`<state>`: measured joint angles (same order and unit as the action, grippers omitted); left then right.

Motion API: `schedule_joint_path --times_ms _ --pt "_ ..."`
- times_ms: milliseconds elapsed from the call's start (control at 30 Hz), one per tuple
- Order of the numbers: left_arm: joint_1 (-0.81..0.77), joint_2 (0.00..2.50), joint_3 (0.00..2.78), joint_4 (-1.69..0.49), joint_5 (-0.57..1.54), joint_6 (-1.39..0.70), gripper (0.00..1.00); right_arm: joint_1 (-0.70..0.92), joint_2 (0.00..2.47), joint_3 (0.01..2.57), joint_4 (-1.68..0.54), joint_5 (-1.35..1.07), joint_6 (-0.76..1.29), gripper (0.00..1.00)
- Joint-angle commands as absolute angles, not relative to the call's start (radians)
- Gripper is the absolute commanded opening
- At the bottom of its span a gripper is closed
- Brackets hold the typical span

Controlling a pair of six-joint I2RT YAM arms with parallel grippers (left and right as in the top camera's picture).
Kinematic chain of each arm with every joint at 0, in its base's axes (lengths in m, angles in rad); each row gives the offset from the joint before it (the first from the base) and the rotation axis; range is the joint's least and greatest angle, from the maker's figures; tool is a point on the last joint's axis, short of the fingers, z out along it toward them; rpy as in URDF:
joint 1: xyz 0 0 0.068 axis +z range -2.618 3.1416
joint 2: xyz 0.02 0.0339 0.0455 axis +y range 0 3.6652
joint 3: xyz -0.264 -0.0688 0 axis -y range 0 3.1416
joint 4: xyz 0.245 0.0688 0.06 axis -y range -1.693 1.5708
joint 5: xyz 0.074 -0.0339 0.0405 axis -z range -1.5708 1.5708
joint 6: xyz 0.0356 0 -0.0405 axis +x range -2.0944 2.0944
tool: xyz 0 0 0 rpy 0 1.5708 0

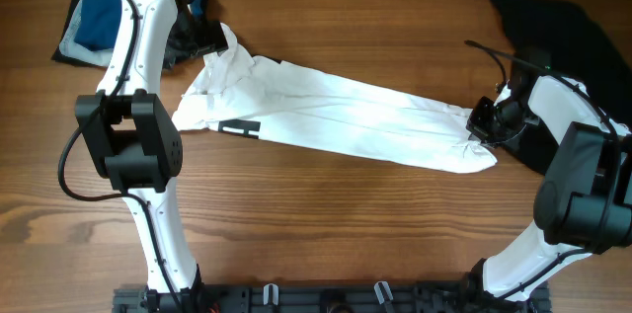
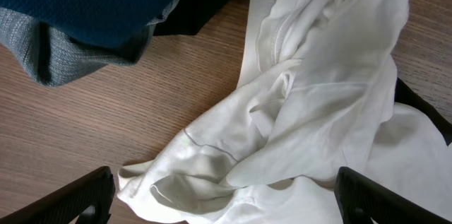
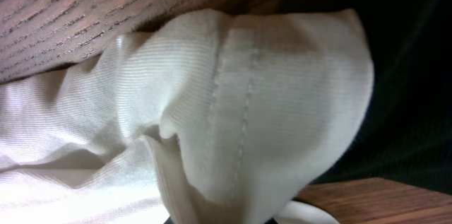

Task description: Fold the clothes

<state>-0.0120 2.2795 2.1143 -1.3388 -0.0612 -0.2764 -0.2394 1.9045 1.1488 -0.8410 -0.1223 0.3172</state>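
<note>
Two grippers tend one white T-shirt (image 1: 336, 111), stretched across the table (image 1: 316, 239) from far-left corner toward right edge. Right gripper (image 1: 484, 123) clamps its stitched end, apparently to pull it straight; left gripper (image 1: 211, 39) hovers wide open, empty, over the bunched end.

You have bare tabletop (image 1: 346, 224) open along the near edge between both arms, the white T-shirt (image 1: 336, 116) bars the middle from side to side, a blue shirt (image 1: 97, 12) crowds your left hand (image 1: 209, 39), black cloth (image 1: 553, 27) hems your right hand (image 1: 486, 120).
</note>
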Motion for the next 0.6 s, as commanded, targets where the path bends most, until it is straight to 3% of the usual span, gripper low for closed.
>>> schedule_joint_path --times_ms 0,400,567 --pt "-0.011 2.254 2.134 -1.344 -0.049 -0.297 1.0 -0.241 1.951 1.133 -0.828 -0.106 0.343 0.04" --pt "-0.011 2.254 2.134 -1.347 -0.049 -0.297 1.0 -0.25 1.643 1.292 -0.927 -0.207 0.239 0.04" --pt "-0.011 2.254 2.134 -1.351 -0.049 -0.297 1.0 -0.25 1.627 1.291 -0.936 -0.207 0.234 0.04"
